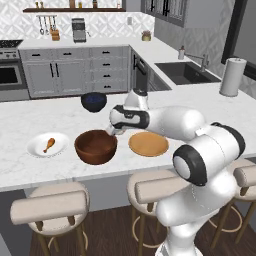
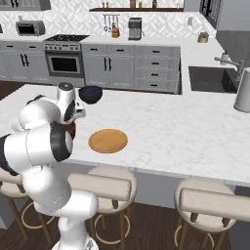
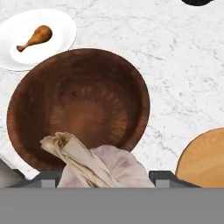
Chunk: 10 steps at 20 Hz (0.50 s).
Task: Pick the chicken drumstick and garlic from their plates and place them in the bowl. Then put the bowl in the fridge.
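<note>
Seen from the hand view: garlic [image 3: 103, 164] clamped in the gripper [image 3: 105, 179], hanging over the near rim of the bowl [image 3: 78, 105]; chicken drumstick [image 3: 35, 37] on the white plate [image 3: 61, 26]. From the left base view, gripper tips visible just above the bowl's rim. From the right base view, bowl mostly blocked by the arm; tan plate [image 2: 108, 140] bare on the counter [image 2: 171, 127].

The white arm rises from the lower right of the left base view, bends at its dark elbow and stretches leftward to mid-frame. Its claw [image 1: 113, 131] points downward, fingers closed around the garlic [image 3: 103, 166].
</note>
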Motion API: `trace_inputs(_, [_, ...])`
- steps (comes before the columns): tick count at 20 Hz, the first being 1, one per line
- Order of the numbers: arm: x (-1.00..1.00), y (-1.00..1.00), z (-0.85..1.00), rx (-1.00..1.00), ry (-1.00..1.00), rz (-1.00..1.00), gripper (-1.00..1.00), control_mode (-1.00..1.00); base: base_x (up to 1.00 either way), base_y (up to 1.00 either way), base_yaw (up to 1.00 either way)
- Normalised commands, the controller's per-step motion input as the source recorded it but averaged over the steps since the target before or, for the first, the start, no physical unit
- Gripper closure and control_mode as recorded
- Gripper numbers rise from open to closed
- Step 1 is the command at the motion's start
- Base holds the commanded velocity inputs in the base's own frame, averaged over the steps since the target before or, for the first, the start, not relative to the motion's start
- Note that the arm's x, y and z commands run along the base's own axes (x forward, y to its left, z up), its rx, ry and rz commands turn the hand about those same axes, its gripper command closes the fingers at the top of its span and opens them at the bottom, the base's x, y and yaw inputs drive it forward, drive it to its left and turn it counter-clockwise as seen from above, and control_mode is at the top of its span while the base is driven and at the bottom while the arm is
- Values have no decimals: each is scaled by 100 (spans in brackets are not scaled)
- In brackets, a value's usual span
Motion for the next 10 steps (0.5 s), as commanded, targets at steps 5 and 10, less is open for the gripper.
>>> trace_inputs(5, [16,95,-9,0,5,2,100,-100,0,0,0])
trace_inputs(10, [23,37,-51,-5,8,3,100,-100,0,0,0])
